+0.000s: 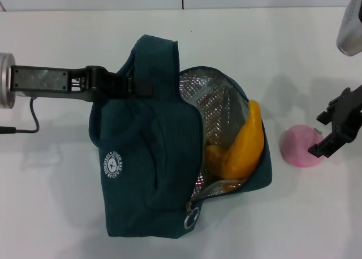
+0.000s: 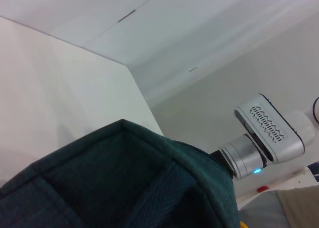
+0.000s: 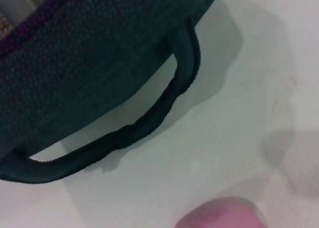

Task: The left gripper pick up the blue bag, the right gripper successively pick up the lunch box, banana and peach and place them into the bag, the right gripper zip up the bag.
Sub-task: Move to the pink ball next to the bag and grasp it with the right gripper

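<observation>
The banana lay inside the blue bag, held by the left gripper — jaws clamped on its handle; the right gripper, jaws open, hung beside the peach at frame right — zipping remained.

Teal blue bag unzipped, banana inside; pink peach beside it.

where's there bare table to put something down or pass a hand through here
The table is bare on the robot's left of the bag, below the left gripper, and along the far edge beyond the bag. It is crowded just right of the peach, where the right gripper hangs.
</observation>
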